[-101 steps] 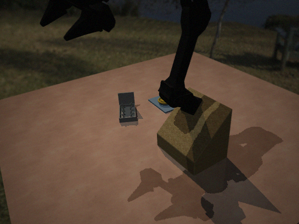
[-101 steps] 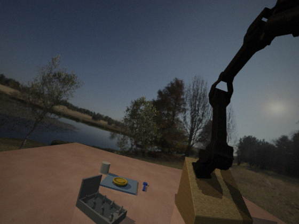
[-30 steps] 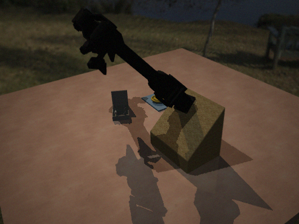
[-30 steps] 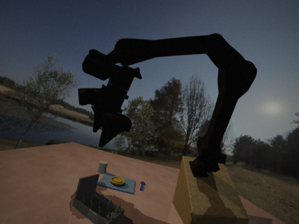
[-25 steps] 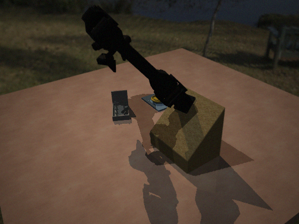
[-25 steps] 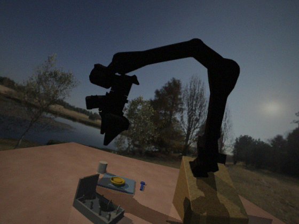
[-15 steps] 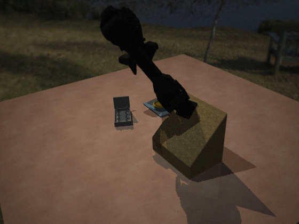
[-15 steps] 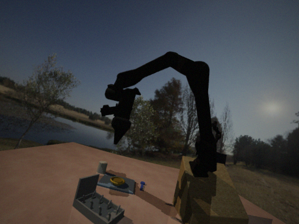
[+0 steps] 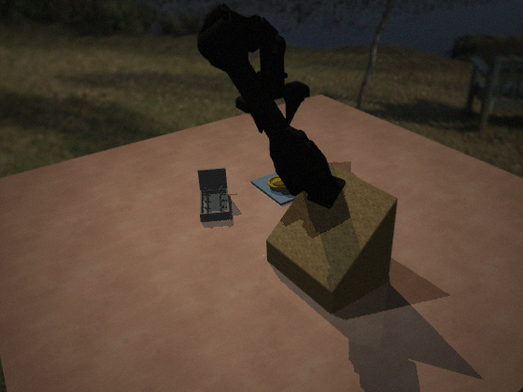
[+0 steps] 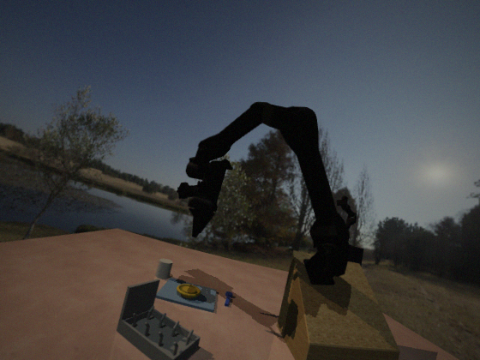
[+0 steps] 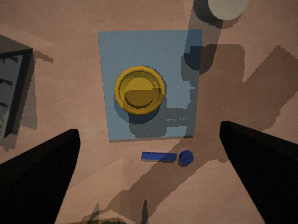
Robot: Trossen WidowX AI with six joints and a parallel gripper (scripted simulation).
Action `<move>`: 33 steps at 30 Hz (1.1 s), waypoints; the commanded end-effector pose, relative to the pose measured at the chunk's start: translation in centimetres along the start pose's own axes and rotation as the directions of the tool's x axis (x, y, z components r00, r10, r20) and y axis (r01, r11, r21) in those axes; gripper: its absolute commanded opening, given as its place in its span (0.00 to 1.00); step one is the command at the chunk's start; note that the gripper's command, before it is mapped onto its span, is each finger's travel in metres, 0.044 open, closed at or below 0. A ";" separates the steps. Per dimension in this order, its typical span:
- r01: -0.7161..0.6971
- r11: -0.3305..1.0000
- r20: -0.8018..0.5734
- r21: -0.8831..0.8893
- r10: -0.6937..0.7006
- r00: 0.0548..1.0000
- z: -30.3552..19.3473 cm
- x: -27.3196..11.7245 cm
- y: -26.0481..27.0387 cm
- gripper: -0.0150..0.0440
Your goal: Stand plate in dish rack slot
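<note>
The yellow plate (image 9: 276,182) (image 10: 189,291) (image 11: 140,85) lies flat on a blue board (image 9: 280,198) (image 10: 201,303) (image 11: 150,45). The grey dish rack (image 9: 215,217) (image 10: 139,300) (image 11: 22,90) stands apart from the board, with a tall back wall and rows of short posts; no plate is in it. My gripper (image 10: 196,232) (image 11: 150,132) is open and empty, high above the table. In the wrist view the plate shows ahead of the fingers, beyond the line between the tips. In the top view the arm hides part of the board.
A pale cylinder (image 10: 165,269) (image 11: 227,7) stands near the board's far corner. A small blue object (image 10: 228,298) (image 11: 159,156) lies beside the board. The arm's base sits on a large tan sloped block (image 9: 364,261) (image 10: 343,321).
</note>
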State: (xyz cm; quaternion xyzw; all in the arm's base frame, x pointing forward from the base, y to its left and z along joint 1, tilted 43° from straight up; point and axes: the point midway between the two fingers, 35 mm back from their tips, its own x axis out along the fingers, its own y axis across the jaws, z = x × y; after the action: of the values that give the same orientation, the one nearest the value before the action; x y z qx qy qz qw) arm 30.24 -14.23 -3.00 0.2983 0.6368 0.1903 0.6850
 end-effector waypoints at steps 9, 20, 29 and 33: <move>-0.025 1.000 -0.021 0.015 0.025 0.999 -1.7 10.0 0.8 0.93; -0.024 1.000 -0.021 0.016 0.025 0.999 -1.7 11.4 0.8 0.93; -0.025 1.000 -0.021 0.016 0.025 0.999 -1.7 12.8 0.7 0.93; -0.025 1.000 -0.021 0.016 0.025 0.999 -1.7 13.5 0.7 0.93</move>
State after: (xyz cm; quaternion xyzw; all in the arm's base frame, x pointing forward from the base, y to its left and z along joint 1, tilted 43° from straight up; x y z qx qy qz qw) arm 30.28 -5.19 -12.30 0.3057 0.6418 0.1978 0.6749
